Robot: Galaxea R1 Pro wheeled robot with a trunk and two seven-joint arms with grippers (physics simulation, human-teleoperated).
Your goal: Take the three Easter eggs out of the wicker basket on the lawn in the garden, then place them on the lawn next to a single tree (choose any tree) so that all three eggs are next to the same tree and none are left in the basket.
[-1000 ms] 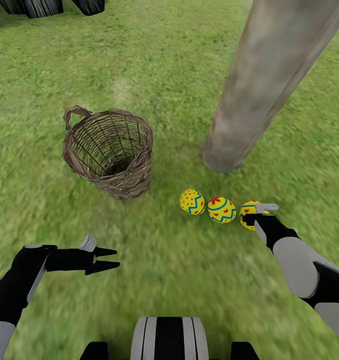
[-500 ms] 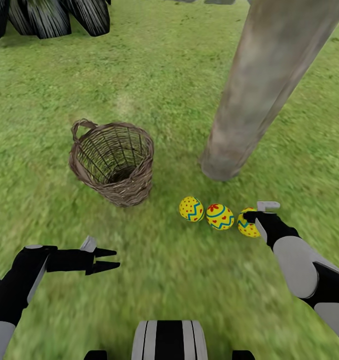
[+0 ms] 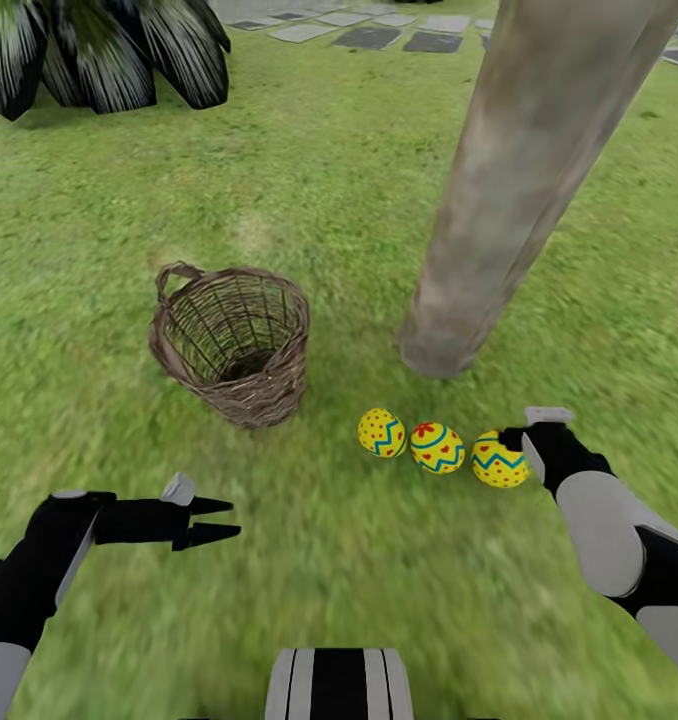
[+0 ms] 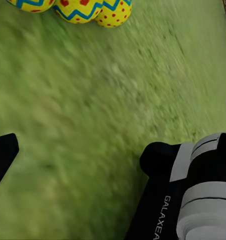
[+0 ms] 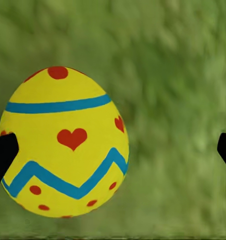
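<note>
Three yellow Easter eggs lie in a row on the lawn point(image 3: 309, 180) close to the foot of the tree point(image 3: 499, 200): one egg point(image 3: 382, 432), a second point(image 3: 437, 447) and a third point(image 3: 500, 459). My right gripper point(image 3: 529, 428) is open just right of the third egg point(image 5: 63, 145), which rests on the grass near one fingertip point(image 5: 3, 155). The wicker basket point(image 3: 234, 340) stands upright left of the eggs and looks empty. My left gripper point(image 3: 229, 518) hovers open low over the grass, below the basket in the head view. The same eggs point(image 4: 80, 10) appear in the left wrist view.
A dark palm point(image 3: 99, 50) stands at the back left. Grey stepping stones point(image 3: 379, 35) run along the far edge. My own base point(image 3: 339, 685) is at the near edge. Open grass lies between the basket and my arms.
The head camera has shifted, so basket, tree and eggs sit lower in the picture. My right gripper has shifted slightly to the right but is still at the third egg, which stays on the grass. The left arm holds still.
</note>
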